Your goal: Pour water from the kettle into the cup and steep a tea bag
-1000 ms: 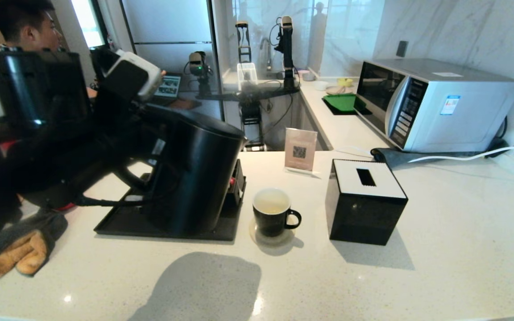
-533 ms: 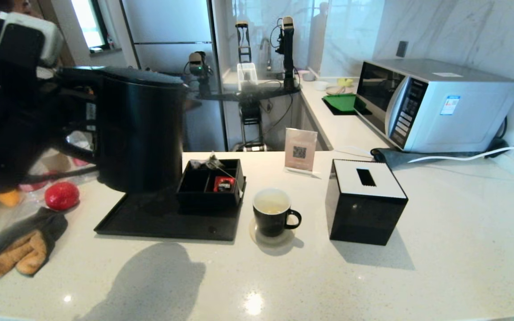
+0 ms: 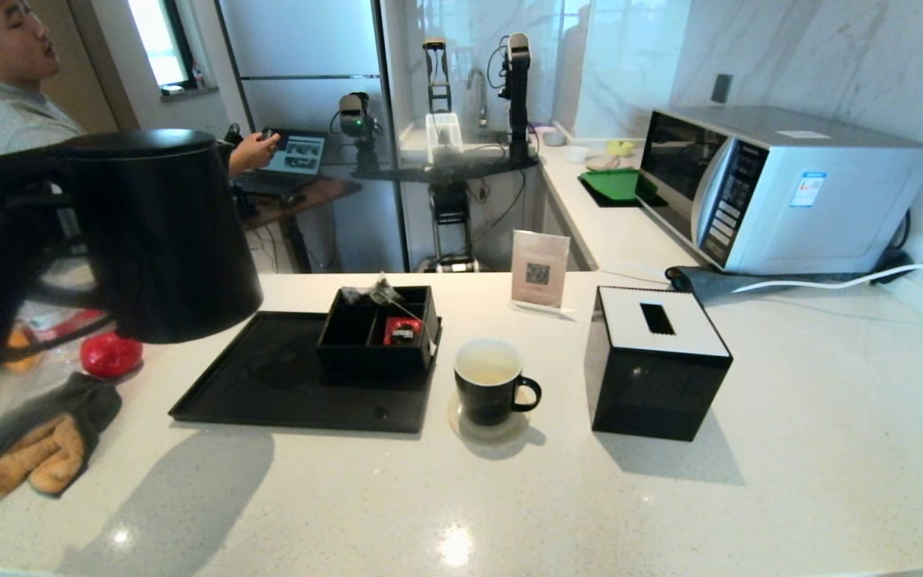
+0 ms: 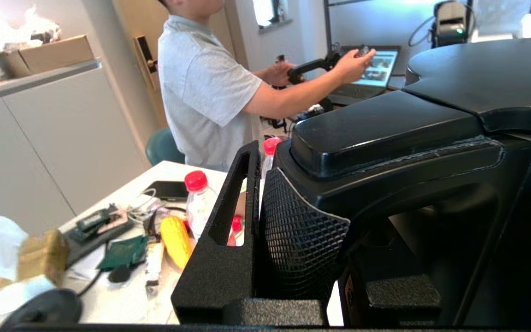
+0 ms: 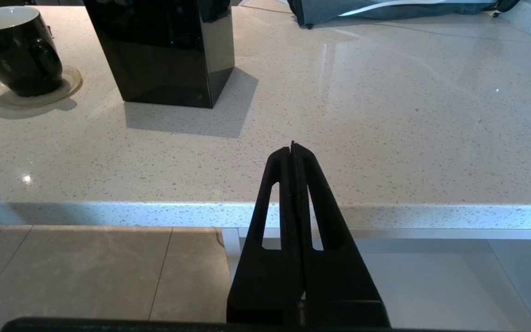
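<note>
One arm is at work: the kettle [image 3: 161, 232] is held upright in the air by its handle in the left gripper [image 4: 293, 258], above the counter [image 3: 790, 449] left of the black tray [image 3: 269, 393]. The cup [image 3: 492, 390] (pale water [image 3: 487, 367] inside) is set on a coaster right of the tray. The right gripper [image 5: 293, 150] is parked at the counter edge, fingers pressed together.
</note>
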